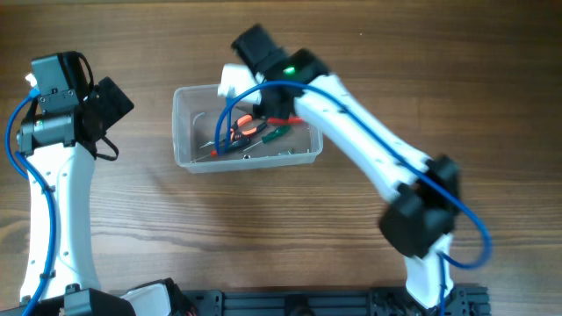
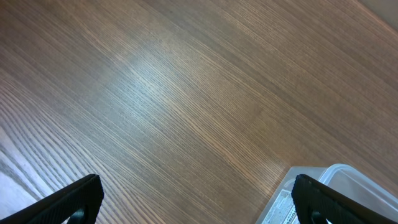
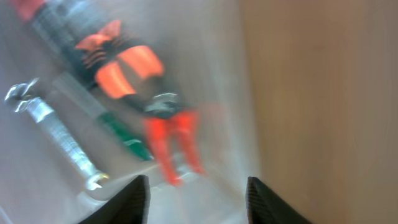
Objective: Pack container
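Container (image 1: pixel 189 132) lies beneath right end effector (image 3: pixel 198 182) (jaws apart).

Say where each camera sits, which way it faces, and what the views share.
Overhead: above the table, looking straight down at the container, left arm and right arm.
Left wrist: faces down at the table and a container corner; the open left gripper frames the bottom.
Right wrist: over the container, looking in at blurred pliers and a wrench; right gripper open.
Shared: the container shows in all three.
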Robot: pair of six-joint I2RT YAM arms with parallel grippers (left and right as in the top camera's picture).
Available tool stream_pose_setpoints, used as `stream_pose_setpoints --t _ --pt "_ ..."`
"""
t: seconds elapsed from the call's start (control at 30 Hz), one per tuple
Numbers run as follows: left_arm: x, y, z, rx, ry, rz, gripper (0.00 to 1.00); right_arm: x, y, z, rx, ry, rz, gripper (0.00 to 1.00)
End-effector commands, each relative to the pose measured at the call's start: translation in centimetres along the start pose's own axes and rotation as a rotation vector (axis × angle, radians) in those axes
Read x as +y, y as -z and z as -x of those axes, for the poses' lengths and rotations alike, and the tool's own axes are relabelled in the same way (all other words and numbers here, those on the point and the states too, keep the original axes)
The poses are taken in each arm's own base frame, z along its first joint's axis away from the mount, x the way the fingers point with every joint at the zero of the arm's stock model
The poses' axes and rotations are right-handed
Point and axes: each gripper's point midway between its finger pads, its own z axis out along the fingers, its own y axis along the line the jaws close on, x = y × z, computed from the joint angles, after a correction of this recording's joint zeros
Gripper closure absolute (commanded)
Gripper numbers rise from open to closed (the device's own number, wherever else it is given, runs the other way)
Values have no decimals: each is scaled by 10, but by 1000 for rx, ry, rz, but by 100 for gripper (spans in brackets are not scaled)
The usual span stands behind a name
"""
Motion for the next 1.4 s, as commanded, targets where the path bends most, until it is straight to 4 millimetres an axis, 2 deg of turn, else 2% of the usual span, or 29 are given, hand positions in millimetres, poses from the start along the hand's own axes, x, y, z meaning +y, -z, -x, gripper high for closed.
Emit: stream_pose_setpoints --t 0.0,0.03,0.1,0.17,0.23,0.33,0.37,0.4,1.1,1.17,1.27,1.37 --pt "1 -2 -1 5 5 0 0 -110 119 -34 -173 -547 -314 35" --pt "1 -2 -1 5 5 0 0 -129 138 -54 -233 -706 -317 35" --pt "1 -2 -1 5 5 0 0 -150 153 -93 -278 -895 -290 33" --pt "1 -2 -1 5 5 0 0 -160 153 -129 -263 -1020 -269 34" --pt "1 -2 -1 5 5 0 0 -165 144 -183 -199 -1204 -233 30" --pt "1 -2 -1 5 5 0 0 -165 134 -228 -132 -1365 -215 20" --pt "1 -2 -1 5 5 0 0 -167 133 -235 -125 -1376 -221 0" --pt "1 -2 -1 5 5 0 0 -169 133 -241 -120 -1384 -229 0" --pt "1 -2 -1 5 5 0 0 -170 137 -243 -126 -1389 -237 0" --pt "1 -2 -1 5 5 0 0 -171 148 -240 -148 -1383 -251 0" --pt "1 -2 -1 5 5 0 0 -170 185 -233 -214 -1368 -299 0" --pt "1 -2 -1 5 5 0 0 -163 250 -223 -332 -1338 -383 0"
